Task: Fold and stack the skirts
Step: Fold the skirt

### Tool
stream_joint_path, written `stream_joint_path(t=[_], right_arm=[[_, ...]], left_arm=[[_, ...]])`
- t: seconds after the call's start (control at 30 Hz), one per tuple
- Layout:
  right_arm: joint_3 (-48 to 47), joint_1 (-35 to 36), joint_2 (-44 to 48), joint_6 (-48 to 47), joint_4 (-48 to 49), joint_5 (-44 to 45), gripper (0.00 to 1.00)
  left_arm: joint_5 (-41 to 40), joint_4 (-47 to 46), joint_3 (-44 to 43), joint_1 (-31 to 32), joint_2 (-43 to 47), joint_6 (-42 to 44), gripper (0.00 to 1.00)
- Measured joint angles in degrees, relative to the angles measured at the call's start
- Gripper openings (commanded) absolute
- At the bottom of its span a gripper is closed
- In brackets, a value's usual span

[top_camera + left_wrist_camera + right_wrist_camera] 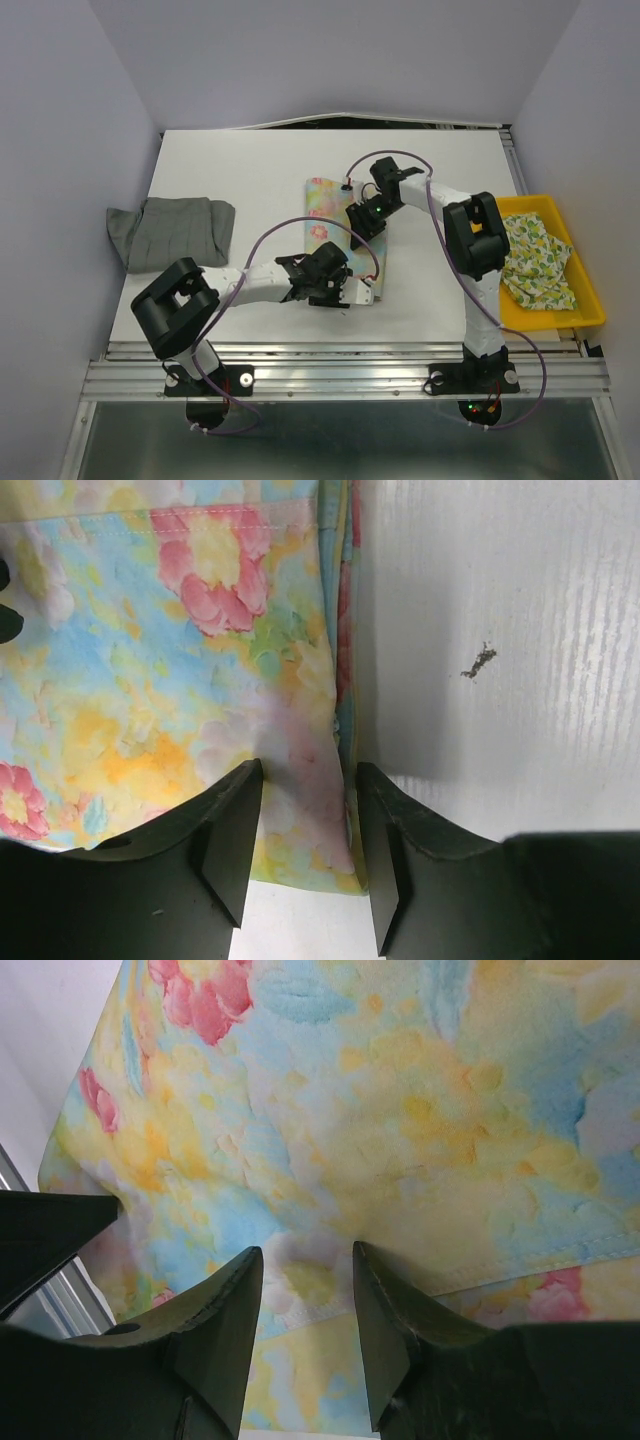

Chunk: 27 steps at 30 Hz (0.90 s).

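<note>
The left gripper is set on the near end of the flowery skirt, its fingers a little apart with cloth between them. The right gripper is held the same way farther up it. This skirt is spread in the middle of the white table. The grey skirt is laid at the left. The green-yellow skirt is piled in the yellow tray.

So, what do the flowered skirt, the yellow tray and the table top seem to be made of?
Flowered skirt: thin woven cloth with a matt, printed surface, perhaps cotton; a stitched hem and soft layered edge show.
Yellow tray: probably plastic, judging by its even bright colour and stiff raised rim.
Table top: hard white board, matt and faintly streaked; the exact material is unclear.
</note>
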<state>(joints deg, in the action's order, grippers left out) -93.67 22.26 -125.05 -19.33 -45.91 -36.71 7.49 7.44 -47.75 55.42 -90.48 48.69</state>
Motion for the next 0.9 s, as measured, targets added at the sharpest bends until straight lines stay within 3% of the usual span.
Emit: stream_joint_path(t=[0.2, 0.4, 0.43, 0.63, 0.9], right_arm=[[-0.7, 0.0, -0.7, 0.3, -0.4, -0.8, 0.46], [-2.8, -0.2, -2.5, 2.4, -1.9, -1.0, 0.41], [-3.3, -0.2, -2.8, 3.1, -2.2, -0.8, 0.40], [-4.5, -0.5, -4.0, 7.4, -3.1, -0.7, 0.38], [-4.2, -0.5, -4.4, 11.2, -3.1, -0.7, 0.37]], left_arm=[[-3.7, -3.7, 1.6, 0.2, 0.3, -1.0, 0.63], [-9.4, -8.2, 9.3, 1.0, 6.3, -0.5, 0.69], [-9.9, -8.5, 10.6, 1.1, 7.6, -0.4, 0.79], [-13.0, -10.0, 15.1, 2.4, 13.5, -0.6, 0.80], [-21.8, -21.5, 16.1, 6.2, 7.7, -1.2, 0.80]])
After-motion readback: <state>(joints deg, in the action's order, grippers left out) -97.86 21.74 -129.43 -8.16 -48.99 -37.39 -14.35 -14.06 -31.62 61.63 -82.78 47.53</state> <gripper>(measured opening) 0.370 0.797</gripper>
